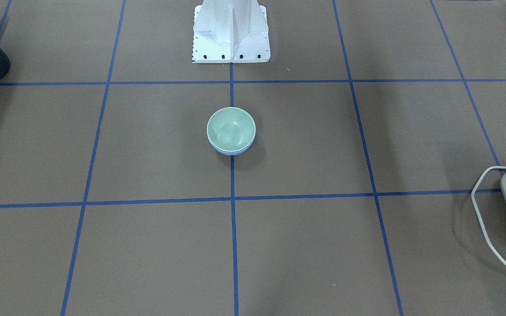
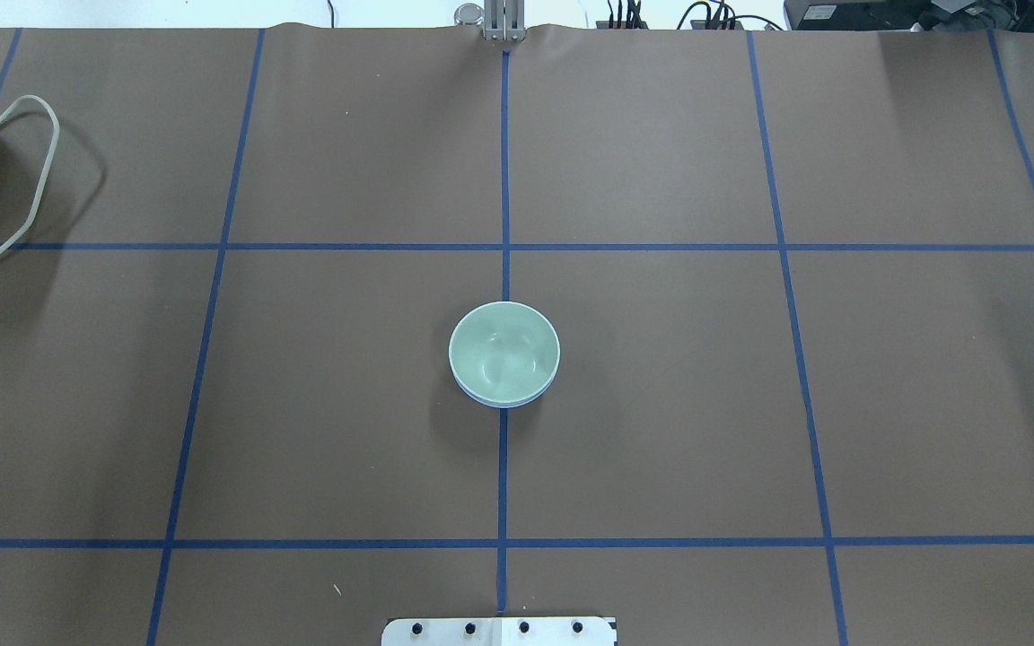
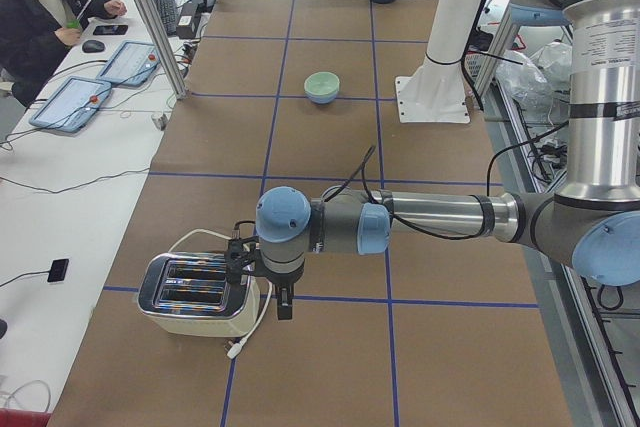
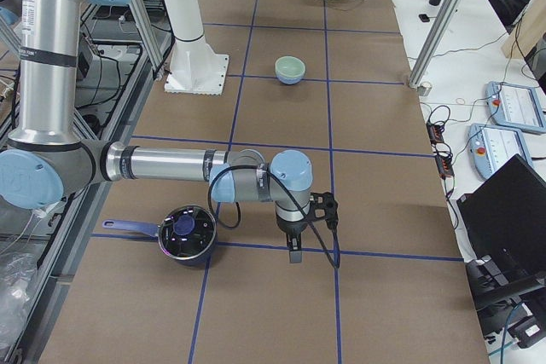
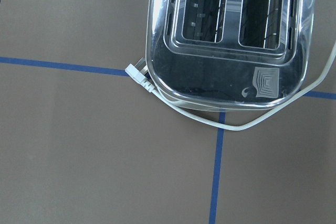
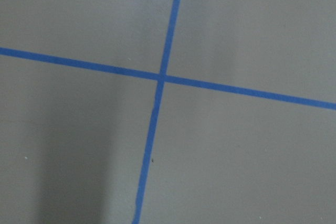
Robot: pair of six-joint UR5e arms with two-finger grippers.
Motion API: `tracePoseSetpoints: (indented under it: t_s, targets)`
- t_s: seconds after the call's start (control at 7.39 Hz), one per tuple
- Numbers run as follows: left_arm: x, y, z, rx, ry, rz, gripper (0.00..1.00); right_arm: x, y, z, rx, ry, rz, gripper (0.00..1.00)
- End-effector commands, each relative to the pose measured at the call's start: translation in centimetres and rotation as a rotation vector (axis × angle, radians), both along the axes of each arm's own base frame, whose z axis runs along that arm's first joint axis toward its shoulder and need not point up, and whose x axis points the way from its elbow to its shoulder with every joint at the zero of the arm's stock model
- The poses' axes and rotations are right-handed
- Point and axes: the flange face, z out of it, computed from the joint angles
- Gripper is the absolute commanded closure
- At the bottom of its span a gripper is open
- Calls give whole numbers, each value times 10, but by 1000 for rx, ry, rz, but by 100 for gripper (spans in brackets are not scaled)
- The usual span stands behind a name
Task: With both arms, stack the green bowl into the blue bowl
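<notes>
Overhead exterior: glossy mint-green round bowl (image 2: 503, 350) nests in glossy periwinkle-blue bowl (image 2: 503, 404) (stack seemingly done), so left gripper (image 3: 285, 304) and right gripper (image 4: 293, 251) hang well clear; open or closed, cannot tell.

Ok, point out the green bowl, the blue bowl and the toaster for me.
green bowl (image 2: 504, 352): overhead exterior view, inside of its basin.
blue bowl (image 2: 503, 405): overhead exterior view, thin crescent of rim showing under the green bowl.
toaster (image 5: 210, 77): left wrist view, chrome top below the slots.
</notes>
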Motion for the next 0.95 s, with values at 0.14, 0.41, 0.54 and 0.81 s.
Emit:
tracePoseSetpoints:
  t_s: [0.14,0.41,0.54,0.81]
  targets:
    - [1,10,3,-5,1,0,1,13,17,16,-32,35,25,0]
    - [1,11,3,-5,1,0,1,13,19,19,-39,33,26,0]
    - [1,11,3,-3,1,0,1,13,19,19,-40,33,27,0]
    - [1,11,3,-3,1,0,1,13,20,20,-42,33,28,0]
